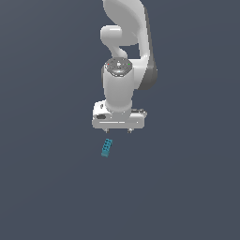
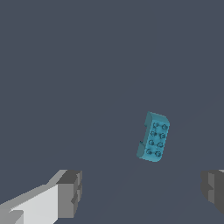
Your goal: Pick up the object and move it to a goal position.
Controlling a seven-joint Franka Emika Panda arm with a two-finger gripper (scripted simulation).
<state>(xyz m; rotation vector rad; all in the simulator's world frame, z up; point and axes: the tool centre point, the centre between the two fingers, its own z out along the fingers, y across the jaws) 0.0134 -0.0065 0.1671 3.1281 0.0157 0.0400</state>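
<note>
One small teal-blue block [image 1: 107,147] with dark dots lies on the dark grey floor [image 1: 47,187], tilted a little, apart from everything. In the exterior view the white gripper [image 1: 118,131] hangs just beside it at about one o'clock. Its grey fingers [image 2: 70,194] stand wide apart, released, holding nothing.

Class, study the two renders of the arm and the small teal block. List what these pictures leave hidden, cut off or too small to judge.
- Goal position: no marker shows in either view.
- Arm base: cut off by the exterior view's top edge.
- Gripper fingertips: tiny in the exterior view; the wrist view's edges crop both fingers.
- Block: its dots are unreadable in the exterior view, too small.
- Height of the gripper above the block: neither view settles it.
</note>
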